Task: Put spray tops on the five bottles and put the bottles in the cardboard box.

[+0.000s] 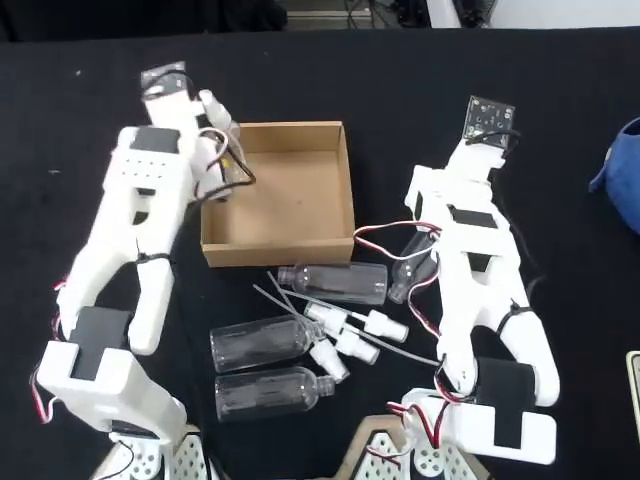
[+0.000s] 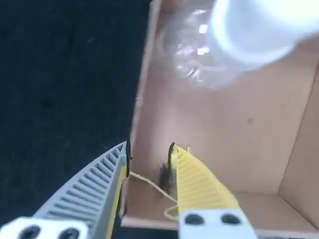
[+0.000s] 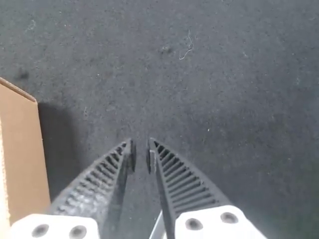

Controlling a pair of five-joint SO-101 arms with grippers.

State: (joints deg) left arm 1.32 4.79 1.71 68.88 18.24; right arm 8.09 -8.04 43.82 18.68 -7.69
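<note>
The cardboard box stands at the table's middle, and a capped bottle leans upright at its far left corner. My left gripper is open astride the box's left wall, nothing in it; the clear bottle and its white spray top sit beyond the fingertips. Three uncapped bottles lie in front of the box, a fourth partly under the right arm. Loose spray tops lie among them. My right gripper is shut over bare black table beside the box.
A blue object shows at the table's right edge. Both arm bases stand at the front edge. Black tabletop lies open behind the box and to the right arm's right.
</note>
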